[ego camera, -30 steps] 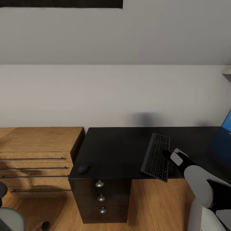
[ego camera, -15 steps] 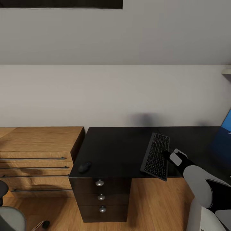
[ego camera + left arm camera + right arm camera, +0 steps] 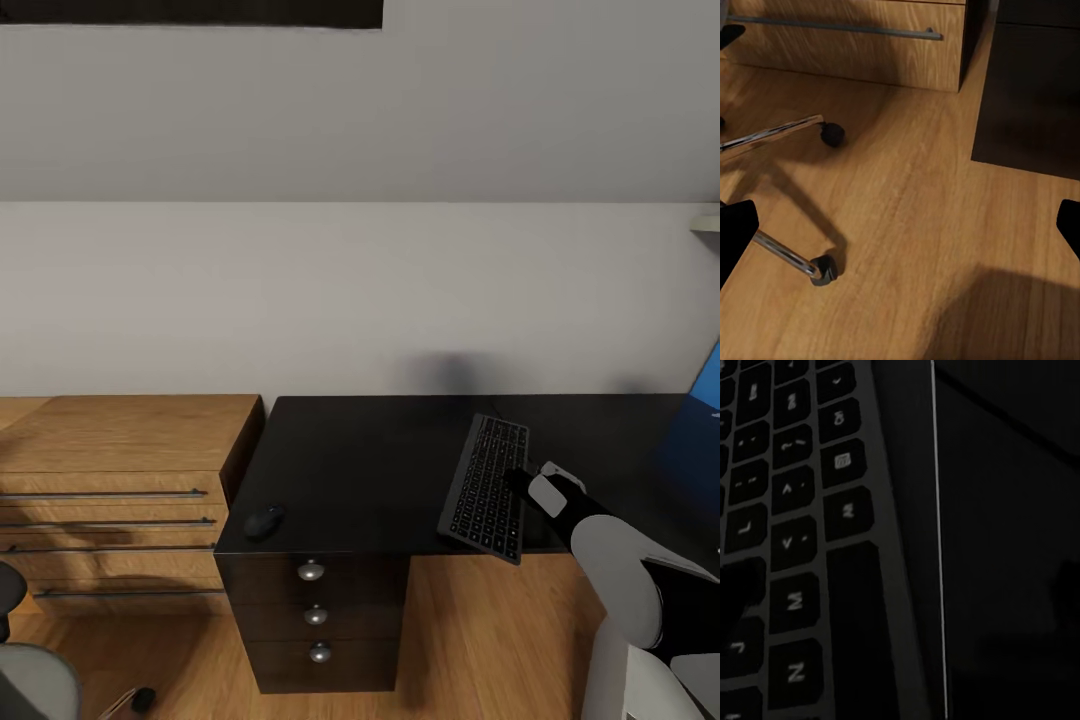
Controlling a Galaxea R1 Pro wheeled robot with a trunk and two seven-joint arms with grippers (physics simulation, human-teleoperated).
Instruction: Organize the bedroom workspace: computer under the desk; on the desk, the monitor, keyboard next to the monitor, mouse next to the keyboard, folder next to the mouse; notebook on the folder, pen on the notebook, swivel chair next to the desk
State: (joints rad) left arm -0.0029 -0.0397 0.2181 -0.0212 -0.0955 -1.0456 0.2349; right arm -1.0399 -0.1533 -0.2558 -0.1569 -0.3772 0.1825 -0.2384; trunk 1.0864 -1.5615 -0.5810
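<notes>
On the desk, the right gripper touches the keyboard; its spread seems unclear.

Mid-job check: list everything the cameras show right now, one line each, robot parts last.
desk: one, glossy black top, against the wall, right of the dresser
drawer unit: one, black with three round silver knobs, under the desk's left end
keyboard: one, dark grey with black keys, on the desk, near end jutting past the front edge
mouse: one, black, front left corner of the desk
dresser: one, light wood, long metal handles, left of the desk
swivel chair: one, grey with chrome legs and black casters, on the floor at lower left
blue object: one, cut off at the right edge
floor: wood
right claw: at the keyboard's right edge
left claw: open, above the floor
</notes>
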